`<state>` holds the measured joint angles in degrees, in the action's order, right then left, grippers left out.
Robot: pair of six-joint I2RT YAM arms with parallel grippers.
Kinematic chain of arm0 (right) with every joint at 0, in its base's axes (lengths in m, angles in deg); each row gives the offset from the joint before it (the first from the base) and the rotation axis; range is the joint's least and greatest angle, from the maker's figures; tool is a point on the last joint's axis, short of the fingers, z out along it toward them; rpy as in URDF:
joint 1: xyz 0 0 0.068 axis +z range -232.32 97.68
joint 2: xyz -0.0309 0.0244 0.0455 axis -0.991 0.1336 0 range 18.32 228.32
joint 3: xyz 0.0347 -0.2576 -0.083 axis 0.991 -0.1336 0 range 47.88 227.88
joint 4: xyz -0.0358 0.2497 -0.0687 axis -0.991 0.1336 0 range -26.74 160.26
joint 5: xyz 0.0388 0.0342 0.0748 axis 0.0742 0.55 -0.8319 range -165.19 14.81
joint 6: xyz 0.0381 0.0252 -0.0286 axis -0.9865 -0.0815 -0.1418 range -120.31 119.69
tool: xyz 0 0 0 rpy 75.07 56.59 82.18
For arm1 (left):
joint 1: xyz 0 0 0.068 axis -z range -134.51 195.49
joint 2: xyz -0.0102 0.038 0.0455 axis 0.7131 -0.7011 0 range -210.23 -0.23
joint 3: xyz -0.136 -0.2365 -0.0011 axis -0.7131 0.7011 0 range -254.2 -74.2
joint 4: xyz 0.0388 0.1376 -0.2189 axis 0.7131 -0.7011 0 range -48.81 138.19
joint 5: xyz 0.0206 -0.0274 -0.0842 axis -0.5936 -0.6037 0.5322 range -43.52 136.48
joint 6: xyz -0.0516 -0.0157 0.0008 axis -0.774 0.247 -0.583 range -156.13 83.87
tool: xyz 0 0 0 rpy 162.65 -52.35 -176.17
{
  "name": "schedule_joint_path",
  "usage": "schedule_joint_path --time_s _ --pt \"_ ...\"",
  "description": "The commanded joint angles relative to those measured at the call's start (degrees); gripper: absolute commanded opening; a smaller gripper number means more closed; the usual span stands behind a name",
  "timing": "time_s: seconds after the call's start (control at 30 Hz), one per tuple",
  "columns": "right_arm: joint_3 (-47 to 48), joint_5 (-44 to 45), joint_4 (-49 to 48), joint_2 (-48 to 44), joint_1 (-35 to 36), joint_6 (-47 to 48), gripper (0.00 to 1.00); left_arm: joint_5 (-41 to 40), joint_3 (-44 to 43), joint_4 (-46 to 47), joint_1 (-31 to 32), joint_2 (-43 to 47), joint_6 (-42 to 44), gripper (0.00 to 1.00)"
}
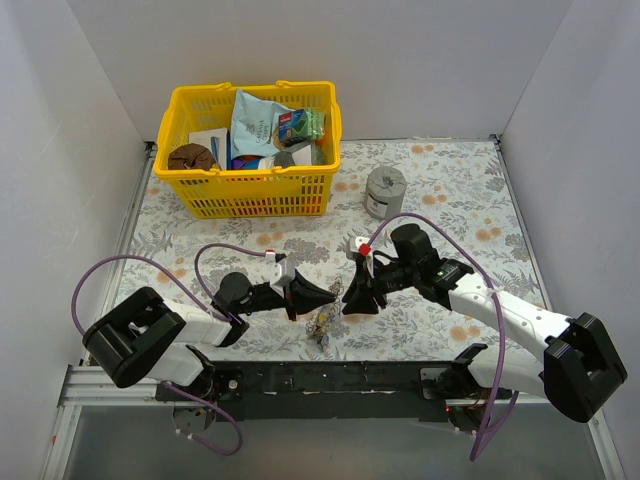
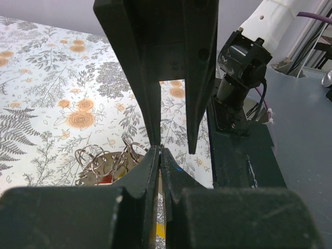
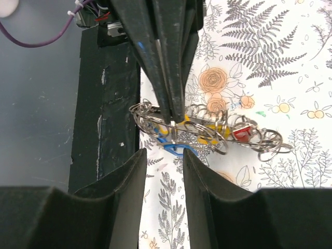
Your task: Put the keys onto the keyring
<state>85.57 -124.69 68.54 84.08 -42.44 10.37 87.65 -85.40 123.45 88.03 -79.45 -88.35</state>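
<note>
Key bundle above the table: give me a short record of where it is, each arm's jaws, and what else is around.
keys: tangled bundle with rings, held by the left arm above the floral table between the arms
left arm: jaws shut, tips at the bundle
right arm: jaws open, empty, just short of the bundle
also there: yellow basket, grey cylinder

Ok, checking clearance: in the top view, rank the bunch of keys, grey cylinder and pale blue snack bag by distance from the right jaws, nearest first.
1. bunch of keys, just beside the right gripper
2. grey cylinder, farther back
3. pale blue snack bag, in the yellow basket, far left
</note>
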Motion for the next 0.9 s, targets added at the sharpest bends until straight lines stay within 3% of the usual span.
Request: schedule_joint_path --time_s 0.0,0.27,0.73,0.87 --pt "-0.25 1.95 -3.43 -0.19 0.02 -0.39 0.42 1.98 -1.72 17.03 -0.18 2.14 1.95 0.0" --pt "-0.34 1.6 -4.66 0.25 0.02 -1.54 0.38 2.25 -1.81 17.72 -0.18 1.96 1.43 0.0" --pt "-1.66 -3.94 -6.86 3.24 0.02 -0.75 0.01 1.37 -1.37 22.03 -0.18 0.91 -0.68 0.0" --pt "-1.92 -4.82 -7.56 4.64 0.02 -0.83 0.01 1.37 -1.28 23.0 -0.18 0.65 -1.03 0.0"
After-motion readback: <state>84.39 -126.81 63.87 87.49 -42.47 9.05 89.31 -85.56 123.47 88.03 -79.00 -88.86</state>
